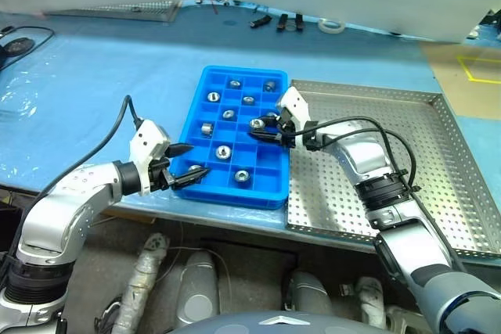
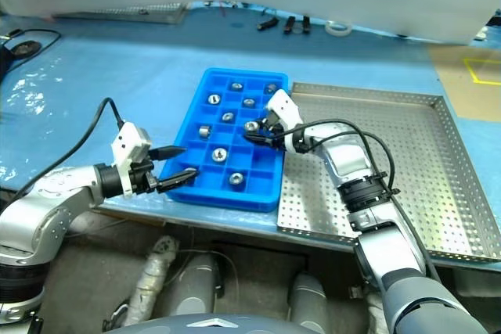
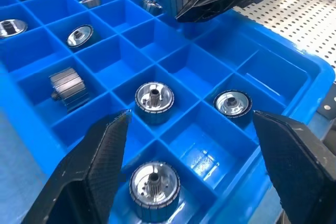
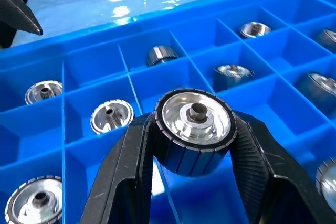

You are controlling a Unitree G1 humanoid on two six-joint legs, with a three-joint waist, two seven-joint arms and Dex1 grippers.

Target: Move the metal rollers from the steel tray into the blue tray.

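The left end effector (image 1: 190, 159) hangs at the near left corner of the blue tray (image 1: 196, 107), its two black fingers (image 3: 102, 166) spread wide with nothing between them, their tips just over the tray's near rim. Seen from the left wrist, three metal rollers lie in the compartments straight ahead of those fingers, one (image 3: 154, 186) in the nearest cell and two (image 3: 154, 100) a row farther in. The blue tray lies on the blue-covered surface (image 1: 86, 84), and more rollers sit apart in other compartments, most standing on end, one (image 1: 207, 128) lying on its side. Over the tray's right-hand column hangs the right end effector (image 1: 259, 128), its fingers (image 4: 131, 166) clamped on the ribbed sides of a held roller (image 4: 193, 129), whose shiny face and central hub turn toward the wrist camera. That roller hangs above the compartments, clear of the tray floor. The steel tray (image 1: 438, 154) lies touching the blue tray's right edge, and the part of its perforated floor that shows is bare.
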